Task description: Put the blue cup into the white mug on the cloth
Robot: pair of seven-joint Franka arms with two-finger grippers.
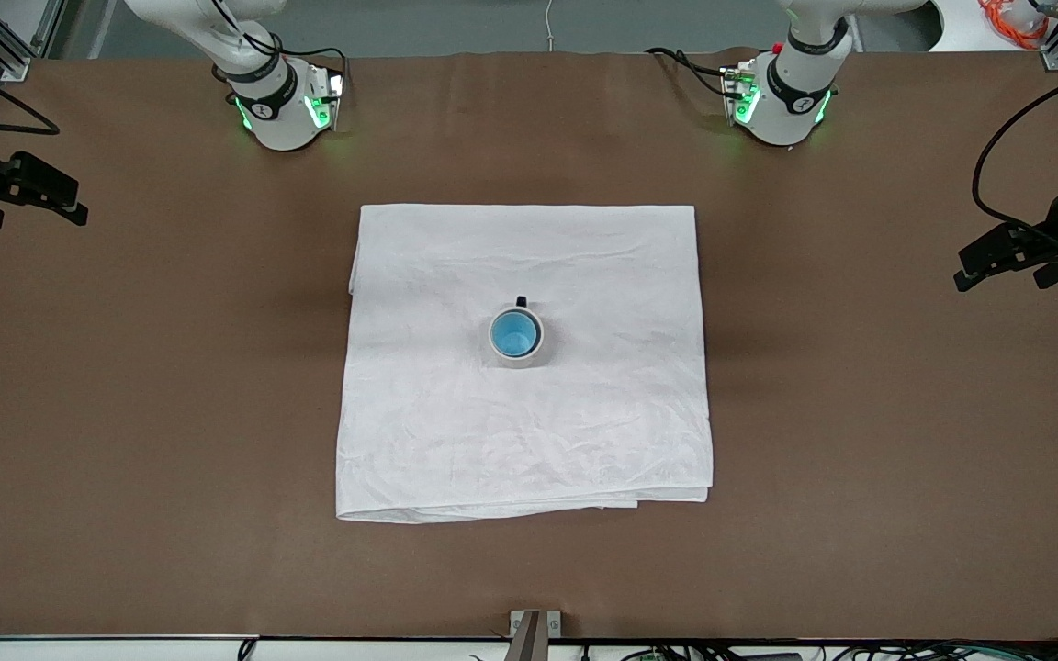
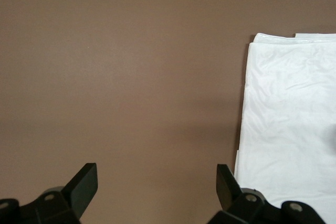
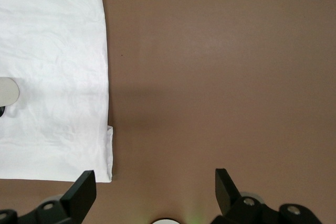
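The blue cup [image 1: 512,333] stands upright inside the white mug [image 1: 532,355], which sits near the middle of the cloth [image 1: 584,422]. The mug's dark handle [image 1: 521,301] points toward the robots' bases. My left gripper [image 1: 1002,275] is open and empty, over bare table off the left arm's end of the cloth. My right gripper [image 1: 33,207] is open and empty, over bare table toward the right arm's end. In the left wrist view the left gripper [image 2: 157,182] is over brown table beside the cloth [image 2: 289,119]. In the right wrist view the right gripper [image 3: 155,187] is beside the cloth [image 3: 52,66], and the mug's rim [image 3: 8,92] shows at the picture's edge.
The brown table [image 1: 171,413] lies bare round the cloth. The right arm's base [image 1: 281,106] and the left arm's base [image 1: 782,96] stand along the table's edge farthest from the front camera. A small metal bracket [image 1: 534,624] sits at the nearest edge. Black cables [image 1: 1025,119] hang near the left gripper.
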